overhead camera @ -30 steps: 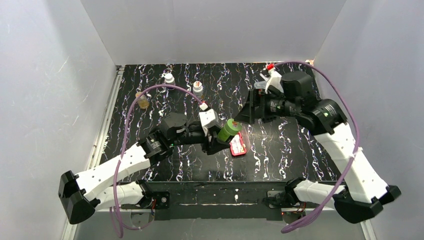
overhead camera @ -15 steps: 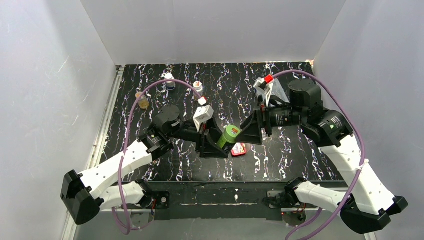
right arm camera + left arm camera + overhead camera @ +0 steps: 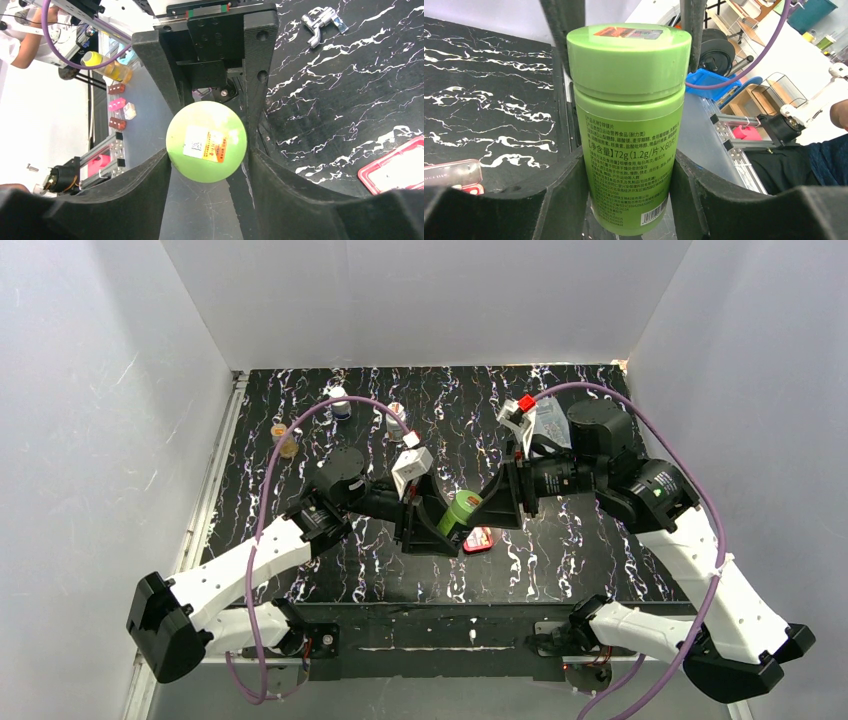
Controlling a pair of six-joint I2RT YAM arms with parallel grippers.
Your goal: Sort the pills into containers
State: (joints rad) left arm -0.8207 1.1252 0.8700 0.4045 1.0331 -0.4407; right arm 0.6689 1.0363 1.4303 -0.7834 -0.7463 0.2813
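Unscrewing the lid looks to be the step in hand. In the overhead view, the left gripper (image 3: pixel 443 530) pinches a tall green plastic pill bottle (image 3: pixel 456 515) by its body and holds it tilted above the black white-veined table (image 3: pixel 560 560). The right gripper (image 3: pixel 478 502) meets the bottle's top end from the opposite side. The small flat red pill case (image 3: pixel 478 539) lies on the table just beside the bottle, partly hidden under it.

On the left wrist camera, both black fingers (image 3: pixel 564 195) press against the flanks of the printed label, low on the body. That leaves the round green lid (image 3: pixel 629 55) clear above them. A corner of the pill case (image 3: pixel 454 172) shows at lower left, resting on the table.

On the right wrist camera the lid (image 3: pixel 206 141) is seen end on, centred in the right gripper (image 3: pixel 207 167). Both fingers lie against its rim, so this reads as a pinch on the lid, though how firm it is cannot be told. The pill case (image 3: pixel 395 170) sits at the right edge.

To do this well, the left clamp should stay rigid while the right wrist turns about the bottle's own axis. The lid should sit centred between the pads so it does not slip out. The mouth should point upward before the lid frees, or pills may spill wide of the case.
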